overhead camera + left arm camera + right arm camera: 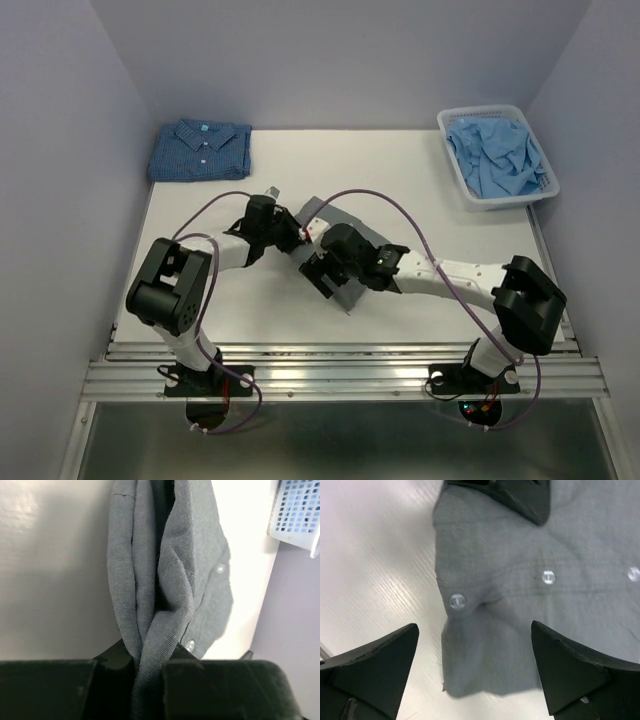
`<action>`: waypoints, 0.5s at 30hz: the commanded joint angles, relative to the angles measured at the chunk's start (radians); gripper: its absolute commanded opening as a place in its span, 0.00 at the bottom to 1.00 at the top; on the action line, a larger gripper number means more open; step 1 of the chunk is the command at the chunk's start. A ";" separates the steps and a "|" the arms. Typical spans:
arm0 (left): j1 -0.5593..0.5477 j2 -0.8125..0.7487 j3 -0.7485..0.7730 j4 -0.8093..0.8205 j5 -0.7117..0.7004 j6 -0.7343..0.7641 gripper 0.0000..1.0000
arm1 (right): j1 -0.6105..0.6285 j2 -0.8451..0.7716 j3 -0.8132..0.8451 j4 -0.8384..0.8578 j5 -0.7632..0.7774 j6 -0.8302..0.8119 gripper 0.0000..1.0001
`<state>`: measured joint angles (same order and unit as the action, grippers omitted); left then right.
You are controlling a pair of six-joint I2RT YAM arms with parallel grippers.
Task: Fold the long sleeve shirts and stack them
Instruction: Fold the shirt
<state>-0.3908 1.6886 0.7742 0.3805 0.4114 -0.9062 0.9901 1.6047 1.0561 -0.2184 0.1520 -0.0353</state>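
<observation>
top view first: white table (400, 180), smooth and matte, boxed in by pale lilac walls (340, 50) at 9, 12 and 3 o'clock, with a ribbed aluminium rail (340, 372) along the 6 o'clock edge where both arm bases are bolted.

up at 11 o'clock on the table sits the dark blue check shirt (200, 148), folded into a neat rectangle, collar and pale buttons facing up, right against the back wall. over at 1 o'clock, a white mesh basket (478, 114) hangs partly over the table's right edge, stuffed with crumpled light blue cloth (500, 158).

dead centre, the grey shirt (345, 293) lies under both arms, which meet over it. the left gripper (147, 677) has its jaws pinched tight on a bunched fold of the grey shirt, the cloth trailing away toward 12 o'clock in the wrist view, two small buttons showing along its right side.

the right gripper (475, 660) hangs just above the shirt's lower corner with jaws spread wide, nothing between them but flat grey fabric and a clear button (457, 600) at the hem edge. bare table shows faint streaked glare at 9 o'clock there.
</observation>
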 commanded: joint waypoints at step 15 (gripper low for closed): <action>0.004 -0.348 0.496 -0.589 -0.854 0.811 0.00 | -0.002 -0.440 -0.057 -0.013 0.376 0.199 1.00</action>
<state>-0.3908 1.3758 1.1118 -0.0971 -0.1699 -0.3565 0.9901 1.1881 1.0344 -0.2428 0.4183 0.1612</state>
